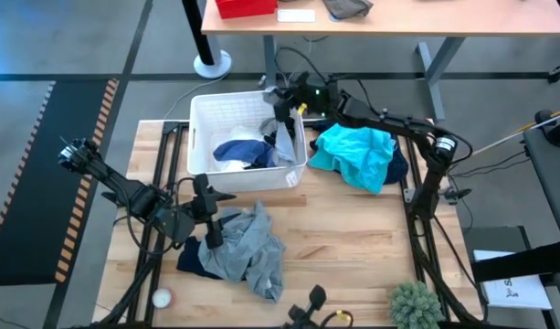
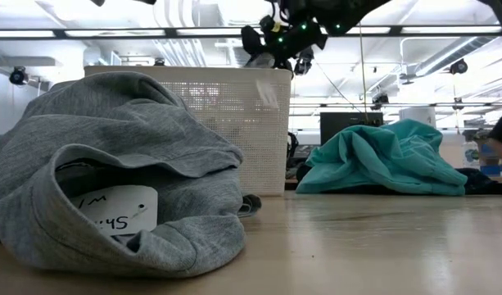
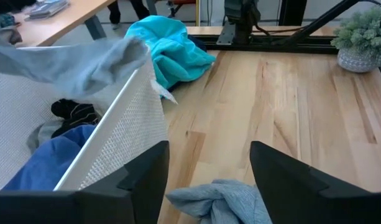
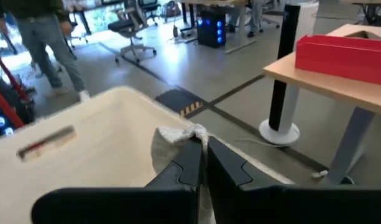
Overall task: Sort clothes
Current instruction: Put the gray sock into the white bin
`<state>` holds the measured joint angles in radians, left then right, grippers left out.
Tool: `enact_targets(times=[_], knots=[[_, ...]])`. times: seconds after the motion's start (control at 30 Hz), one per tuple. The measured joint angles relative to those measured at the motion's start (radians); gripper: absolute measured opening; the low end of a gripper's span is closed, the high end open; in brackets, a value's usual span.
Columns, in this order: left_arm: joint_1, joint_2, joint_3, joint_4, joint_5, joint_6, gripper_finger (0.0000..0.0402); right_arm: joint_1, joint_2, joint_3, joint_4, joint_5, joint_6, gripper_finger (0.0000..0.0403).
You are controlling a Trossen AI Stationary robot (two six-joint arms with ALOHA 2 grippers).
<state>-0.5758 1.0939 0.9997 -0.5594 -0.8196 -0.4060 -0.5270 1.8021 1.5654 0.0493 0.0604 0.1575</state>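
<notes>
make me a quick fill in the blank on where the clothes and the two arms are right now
The right gripper, jaws shut on a pale cloth, hangs above the white ____.
The teal garment lies on the table to the basket's ____.
The left gripper, jaws open, is over the ____ garment.

Missing: basket; right; grey

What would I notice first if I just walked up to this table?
Probably the bright teal garment heaped on the table beside the white basket. Next, the right gripper above the basket, its jaws shut on a pale cloth. Nearer the front lies a crumpled grey garment, with the left gripper open over it.
</notes>
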Motion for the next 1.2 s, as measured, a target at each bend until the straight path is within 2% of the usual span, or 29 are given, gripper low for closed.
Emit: enact_targets(times=[0.33, 0.57, 0.7, 0.77, 0.9, 1.1, 1.2], knots=[[0.000, 0.000, -0.002, -0.002, 0.000, 0.000, 0.0222, -0.028, 0.060, 0.193, -0.200, -0.018, -0.065, 0.0000], [0.000, 0.000, -0.002, -0.004, 0.000, 0.000, 0.0206, -0.009, 0.061, 0.206, -0.375, -0.115, -0.100, 0.0000], [0.000, 0.000, -0.002, -0.004, 0.000, 0.000, 0.0201, -0.003, 0.061, 0.206, -0.434, -0.250, -0.103, 0.0000], [0.000, 0.000, -0.002, -0.004, 0.000, 0.000, 0.0199, 0.007, 0.061, 0.204, -0.455, -0.262, -0.105, 0.0004], [0.000, 0.000, -0.002, -0.003, 0.000, 0.002, 0.0200, 0.036, 0.062, 0.205, -0.461, -0.271, -0.149, 0.0049], [0.000, 0.000, -0.002, -0.001, 0.018, 0.003, 0.0214, 0.067, 0.061, 0.246, -0.468, -0.270, -0.122, 0.0170], [0.000, 0.001, -0.002, -0.001, 0.028, 0.001, 0.0223, 0.080, 0.061, 0.310, -0.526, -0.270, -0.139, 0.0222]])
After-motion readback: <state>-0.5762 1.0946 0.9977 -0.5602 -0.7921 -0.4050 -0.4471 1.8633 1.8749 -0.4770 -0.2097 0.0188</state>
